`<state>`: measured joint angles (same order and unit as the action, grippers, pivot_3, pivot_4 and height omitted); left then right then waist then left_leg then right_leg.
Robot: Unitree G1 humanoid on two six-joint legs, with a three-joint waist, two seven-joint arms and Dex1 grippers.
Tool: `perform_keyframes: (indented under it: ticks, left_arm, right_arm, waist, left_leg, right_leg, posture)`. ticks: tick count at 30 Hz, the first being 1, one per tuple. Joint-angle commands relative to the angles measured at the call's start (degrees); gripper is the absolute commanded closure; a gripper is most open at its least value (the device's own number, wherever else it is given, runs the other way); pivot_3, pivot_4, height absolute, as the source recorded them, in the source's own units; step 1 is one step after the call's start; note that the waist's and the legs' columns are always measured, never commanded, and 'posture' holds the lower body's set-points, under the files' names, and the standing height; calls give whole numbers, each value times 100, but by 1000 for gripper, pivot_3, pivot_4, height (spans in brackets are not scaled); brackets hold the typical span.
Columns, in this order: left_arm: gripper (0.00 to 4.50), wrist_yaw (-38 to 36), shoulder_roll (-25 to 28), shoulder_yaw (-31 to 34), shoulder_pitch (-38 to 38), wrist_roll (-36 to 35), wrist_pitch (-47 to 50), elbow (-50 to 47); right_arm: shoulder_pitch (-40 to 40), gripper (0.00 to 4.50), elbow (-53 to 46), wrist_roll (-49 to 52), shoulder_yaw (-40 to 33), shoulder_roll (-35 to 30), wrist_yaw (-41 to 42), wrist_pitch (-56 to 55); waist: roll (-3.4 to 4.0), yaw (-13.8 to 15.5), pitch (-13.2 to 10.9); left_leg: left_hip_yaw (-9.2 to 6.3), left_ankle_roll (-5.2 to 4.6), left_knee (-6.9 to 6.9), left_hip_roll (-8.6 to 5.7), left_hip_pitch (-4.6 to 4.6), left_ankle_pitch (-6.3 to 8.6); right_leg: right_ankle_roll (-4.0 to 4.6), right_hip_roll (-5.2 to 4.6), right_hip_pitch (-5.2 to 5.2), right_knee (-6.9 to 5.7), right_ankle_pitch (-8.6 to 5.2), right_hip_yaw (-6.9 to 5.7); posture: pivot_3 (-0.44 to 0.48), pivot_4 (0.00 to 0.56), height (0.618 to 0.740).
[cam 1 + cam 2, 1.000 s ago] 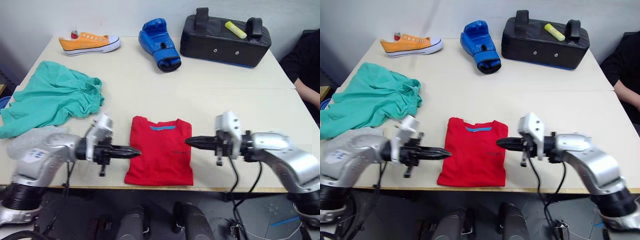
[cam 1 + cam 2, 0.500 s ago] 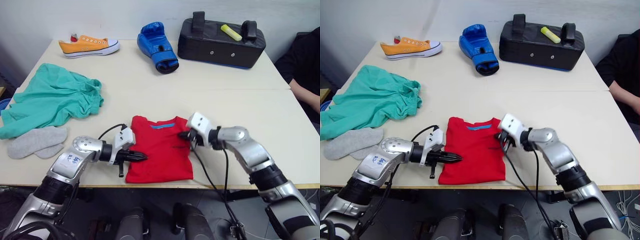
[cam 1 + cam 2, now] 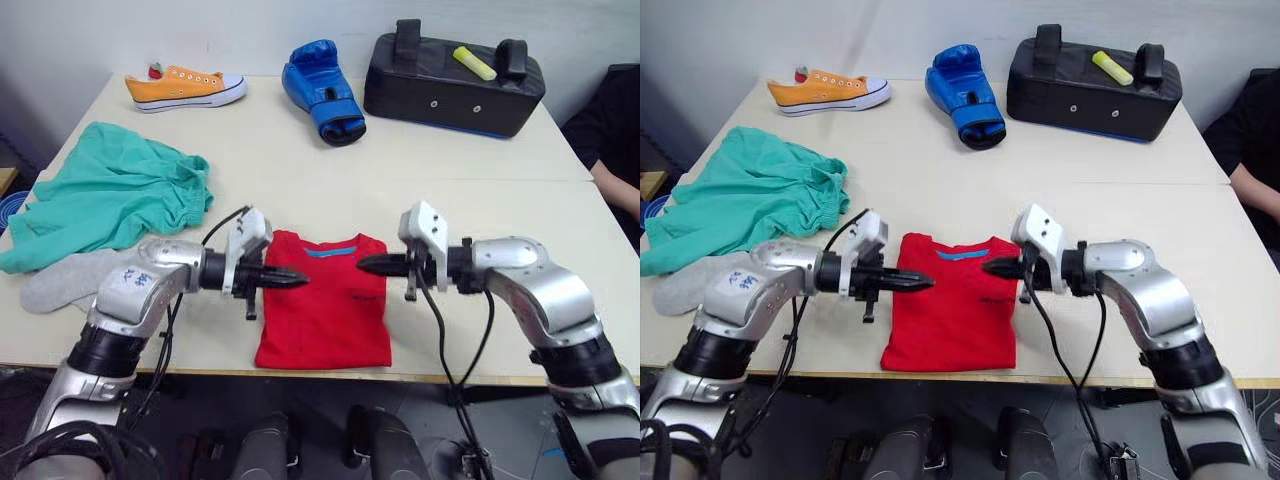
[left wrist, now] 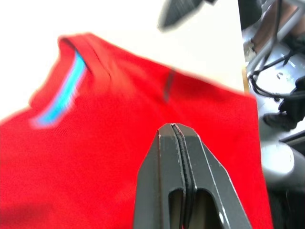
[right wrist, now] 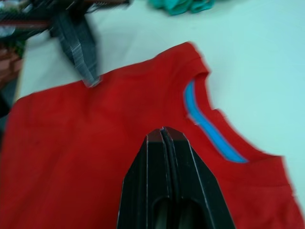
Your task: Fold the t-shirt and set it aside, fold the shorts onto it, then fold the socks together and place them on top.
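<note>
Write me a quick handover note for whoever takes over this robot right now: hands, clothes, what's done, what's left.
Left hand: shut, empty, tip over the red t-shirt's left edge.
Right hand: shut, empty, tip over the t-shirt's right edge near the collar.
T-shirt: folded into a neat rectangle at the front edge of the table, collar away from the robot.
Shorts: crumpled, unfolded, on the left side of the table.
Socks: lying loose near the shorts, partly behind the left arm.
Done: t-shirt looks folded.
Left: set the t-shirt aside, fold the shorts onto it, pair the socks and put them on top.
</note>
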<state>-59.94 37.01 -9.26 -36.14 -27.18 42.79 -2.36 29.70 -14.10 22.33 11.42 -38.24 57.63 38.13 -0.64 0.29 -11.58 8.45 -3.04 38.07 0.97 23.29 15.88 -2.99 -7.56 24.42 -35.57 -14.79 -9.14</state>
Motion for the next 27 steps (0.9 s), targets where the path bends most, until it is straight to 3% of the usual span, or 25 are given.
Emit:
perform_keyframes:
  ticks: [1, 5, 10, 13, 18, 21, 24, 27]
  left_arm:
    - [4500, 75, -308, -313, -333, 604, -582, 1190]
    - [4500, 291, -490, -583, -581, 1533, -1824, 2903]
    - [4500, 398, -393, -91, -1040, 1632, -2614, 4035]
    - [4500, -249, -179, 225, -1162, 1260, -2516, 3840]
    - [4500, -1456, 297, 479, -882, 299, -1234, 2191]
    - [4500, -1780, 513, 521, -599, -118, -759, 1091]
    - [3926, -2033, 648, 565, -317, -449, -598, 235]
    - [2984, -2001, 731, 596, -85, -449, -677, -287]
  right_arm:
    - [-440, 4482, -288, -546, 514, -12, -307, -199]
    - [-926, 4482, -505, -960, 849, -300, -195, -597]
    - [-1814, 4482, -1403, -503, 158, -897, -106, -154]
    - [-2414, 4482, -1849, 70, -645, -1152, -2, 19]
    - [-2558, 4482, -1829, 1369, -1811, -962, -339, 1244]
    - [-2035, 3930, -1140, 2191, -2149, -583, -744, 2434]
    - [-1420, 2890, -431, 2597, -2255, -162, -1125, 3256]
    - [-891, 1804, 172, 2783, -2285, 189, -1442, 3880]
  waist:
    - [-1, 2, 0]
    - [-7, -34, 4]
    - [-23, -6, 14]
    - [-29, 4, 12]
    - [-43, -19, 1]
    - [-42, -46, 2]
    - [-34, -36, -3]
    - [-28, -44, -7]
  left_leg:
    - [2, 0, 0, -1, 0, 0]
    - [17, 0, -1, -2, 3, 0]
    - [4, 2, 0, 4, -6, 7]
    - [2, 9, 1, 3, -3, 15]
    - [2, 3, 0, 10, 3, 9]
    - [-1, 9, 0, 10, -1, 13]
    - [-1, 26, -2, 10, 1, 22]
    - [-2, 11, -2, 10, 2, 11]
  right_leg:
    - [0, 0, 1, -1, 0, 0]
    - [-1, 2, 14, -5, 1, 6]
    - [0, -2, 2, 0, 1, 1]
    - [-1, -4, 2, 5, 1, 1]
    - [0, 2, 8, 5, 1, 0]
    - [0, 0, 2, 11, 0, 3]
    - [2, -2, 4, 11, 0, 5]
    - [6, -1, 8, 7, -3, 4]
  posture:
    - [0, 150, 740]
    - [0, 150, 740]
    - [0, 150, 740]
    - [0, 150, 740]
    - [0, 150, 740]
    - [0, 150, 740]
    - [0, 150, 740]
    - [0, 150, 740]
